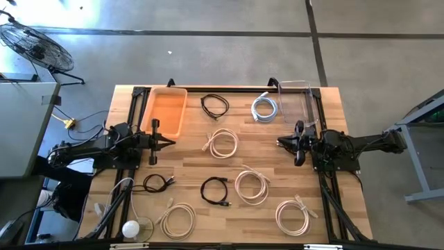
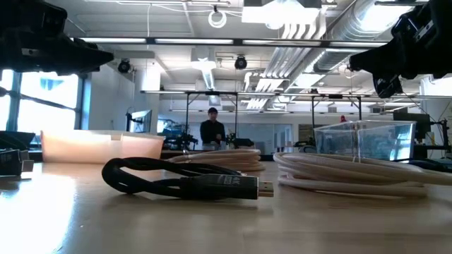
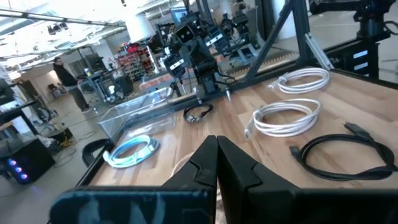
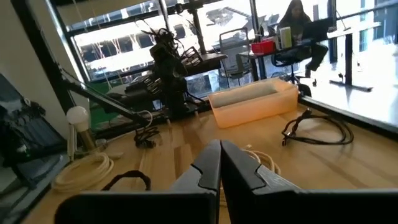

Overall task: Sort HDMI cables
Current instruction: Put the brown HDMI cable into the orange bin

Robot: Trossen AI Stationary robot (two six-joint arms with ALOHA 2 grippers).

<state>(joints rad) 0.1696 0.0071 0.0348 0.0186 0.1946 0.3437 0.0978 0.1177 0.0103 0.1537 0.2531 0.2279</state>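
Left claw: my left claw (image 1: 168, 142) hovers over the bench's left side, just beside the orange bin, fingers pressed together on nothing.
Right claw: my right claw (image 1: 280, 144) hovers over the right side, below the clear bin, also pressed together and empty.
Cables: the HDMI cables lie spread over the wooden bench (image 1: 326, 104), none in a bin that I can see. Black coil (image 1: 214, 105) sits near the far edge, light blue coil (image 1: 264, 108) just beside the clear bin, cream coil (image 1: 223, 144) in the middle between my claws. Nearer the front lie a second black coil (image 1: 215, 190), cream coils at (image 1: 251, 186), (image 1: 292, 216) and (image 1: 180, 221), and a small black coil (image 1: 157, 183) on the left.
Bins: orange bin (image 1: 165, 110) at far left, clear bin (image 1: 298, 101) at far right.
Step in hand: I judge that sorting has not begun; I must pick a first cable.
Doing it well: spread the fingers before descending, come down over one side of a coil's loop, not the hollow centre, and pinch several strands so the coil lifts whole.
In the way: a white round lamp (image 1: 132, 228) stands at the front left corner near a cream coil; loose plug ends may drag neighbours. The yellow-plugged cord (image 1: 69, 123) on the floor is not mine to sort.
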